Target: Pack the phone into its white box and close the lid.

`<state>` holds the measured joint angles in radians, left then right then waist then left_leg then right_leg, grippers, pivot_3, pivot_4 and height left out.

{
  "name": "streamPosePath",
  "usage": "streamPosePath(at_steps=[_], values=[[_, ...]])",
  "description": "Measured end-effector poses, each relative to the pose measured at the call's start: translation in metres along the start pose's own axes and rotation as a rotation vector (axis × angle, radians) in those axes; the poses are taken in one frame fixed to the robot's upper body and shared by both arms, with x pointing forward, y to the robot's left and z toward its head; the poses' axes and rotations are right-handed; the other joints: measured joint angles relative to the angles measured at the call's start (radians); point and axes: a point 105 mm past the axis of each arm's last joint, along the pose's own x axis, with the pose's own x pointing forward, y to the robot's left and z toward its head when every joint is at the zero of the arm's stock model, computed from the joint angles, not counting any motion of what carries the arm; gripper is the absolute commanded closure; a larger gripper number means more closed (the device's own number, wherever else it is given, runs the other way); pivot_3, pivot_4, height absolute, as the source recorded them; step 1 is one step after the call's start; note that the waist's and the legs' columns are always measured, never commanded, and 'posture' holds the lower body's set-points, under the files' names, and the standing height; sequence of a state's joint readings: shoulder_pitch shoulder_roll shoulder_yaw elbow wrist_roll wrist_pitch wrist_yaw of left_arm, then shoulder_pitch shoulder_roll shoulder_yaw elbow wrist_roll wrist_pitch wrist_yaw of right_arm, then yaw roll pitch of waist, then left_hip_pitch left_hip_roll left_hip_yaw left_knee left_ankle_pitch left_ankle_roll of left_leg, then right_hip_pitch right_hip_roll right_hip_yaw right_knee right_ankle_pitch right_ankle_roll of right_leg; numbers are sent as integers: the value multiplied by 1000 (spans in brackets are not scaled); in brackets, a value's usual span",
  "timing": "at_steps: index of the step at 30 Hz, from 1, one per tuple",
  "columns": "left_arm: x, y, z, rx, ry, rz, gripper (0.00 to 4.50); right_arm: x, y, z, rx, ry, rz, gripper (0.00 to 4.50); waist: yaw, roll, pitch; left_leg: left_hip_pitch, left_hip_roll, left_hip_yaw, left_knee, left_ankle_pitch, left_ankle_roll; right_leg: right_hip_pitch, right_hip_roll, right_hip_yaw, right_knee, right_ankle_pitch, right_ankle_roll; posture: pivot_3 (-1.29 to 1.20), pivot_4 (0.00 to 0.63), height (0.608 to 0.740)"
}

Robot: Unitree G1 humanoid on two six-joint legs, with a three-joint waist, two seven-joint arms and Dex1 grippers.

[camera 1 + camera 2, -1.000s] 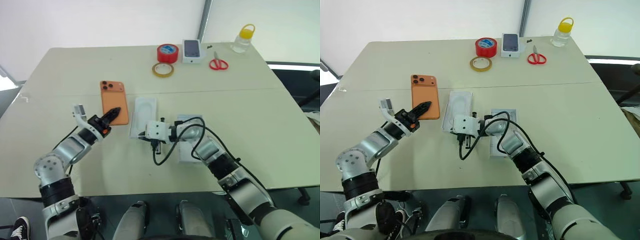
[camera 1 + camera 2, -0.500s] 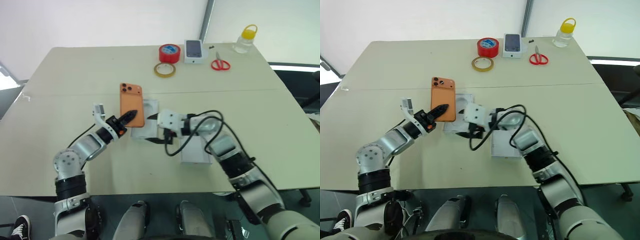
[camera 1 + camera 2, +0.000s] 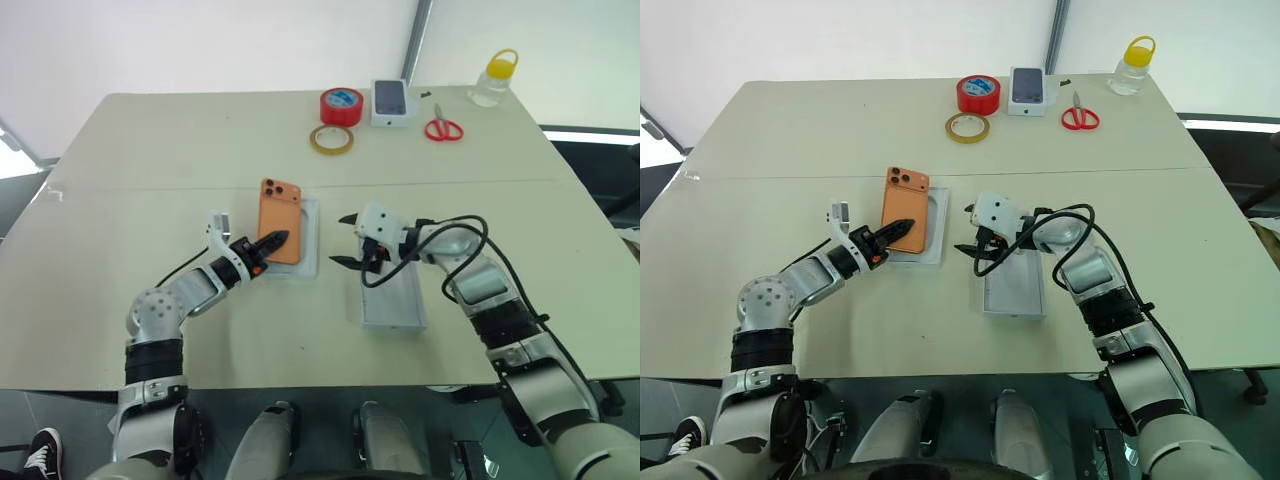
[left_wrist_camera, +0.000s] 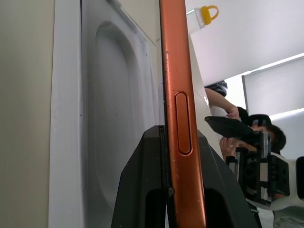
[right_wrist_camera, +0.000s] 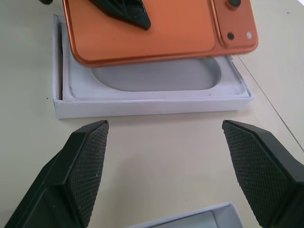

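The orange phone [image 3: 281, 205] hangs just above the white box [image 3: 311, 238], covering its left part, camera patch at the far end. My left gripper [image 3: 272, 240] is shut on the phone's near end, one finger on top and one beneath. In the left wrist view the phone's edge [image 4: 183, 118] runs between my fingers [image 4: 142, 190]. The box [image 5: 152, 102] holds an oval recess. My right gripper [image 3: 340, 240] stands open just right of the box, touching nothing; its fingers [image 5: 85, 156] are wide apart. The lid [image 3: 392, 298] lies open side up, near right of the box.
At the table's far edge stand a red tape roll [image 3: 341, 105], a tan tape ring [image 3: 329, 140], a small white box with a phone picture [image 3: 390, 100], red scissors [image 3: 438, 128] and a yellow-capped bottle [image 3: 492, 80]. A black cable [image 3: 440, 240] loops over my right wrist.
My left gripper has carried the phone to the right, over the box. My right gripper has let go of the box, opened and drawn back to the right.
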<state>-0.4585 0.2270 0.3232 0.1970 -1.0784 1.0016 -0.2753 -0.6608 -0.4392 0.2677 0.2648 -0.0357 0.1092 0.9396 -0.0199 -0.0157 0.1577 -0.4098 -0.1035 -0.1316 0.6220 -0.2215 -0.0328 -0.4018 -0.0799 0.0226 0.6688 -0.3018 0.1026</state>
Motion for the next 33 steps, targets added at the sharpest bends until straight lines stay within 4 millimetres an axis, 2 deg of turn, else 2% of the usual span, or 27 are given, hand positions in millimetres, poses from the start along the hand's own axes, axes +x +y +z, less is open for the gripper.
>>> streamPosePath(at_steps=[6,14,23,28,32,33], values=[[3,-12,5,20,3,-52,40,1,-4,-2,0,5,-15,457,-1,0,0,0,0,0,0,0,0,0,0,0,0,0,0,0,150,740],[0,-15,7,85,17,-36,40,5,-1,2,3,-13,-10,457,-2,0,0,0,0,0,0,0,0,0,0,0,0,0,0,0,150,740],[-22,-12,15,266,68,81,40,7,-1,2,-2,-14,-7,457,0,0,0,0,0,0,0,0,0,0,0,0,0,0,0,0,150,740],[-29,-12,30,385,36,155,40,10,1,3,-5,-18,-1,457,1,0,0,0,0,0,0,0,0,0,0,0,0,0,0,0,150,740],[-34,2,54,560,-34,309,40,12,0,4,2,-22,-8,457,0,0,0,0,0,0,0,0,0,0,0,0,0,0,0,0,150,740],[-37,7,63,634,-53,363,554,13,-2,5,5,-23,-17,719,0,0,0,0,0,0,-1,0,0,0,0,0,0,0,0,0,150,740]])
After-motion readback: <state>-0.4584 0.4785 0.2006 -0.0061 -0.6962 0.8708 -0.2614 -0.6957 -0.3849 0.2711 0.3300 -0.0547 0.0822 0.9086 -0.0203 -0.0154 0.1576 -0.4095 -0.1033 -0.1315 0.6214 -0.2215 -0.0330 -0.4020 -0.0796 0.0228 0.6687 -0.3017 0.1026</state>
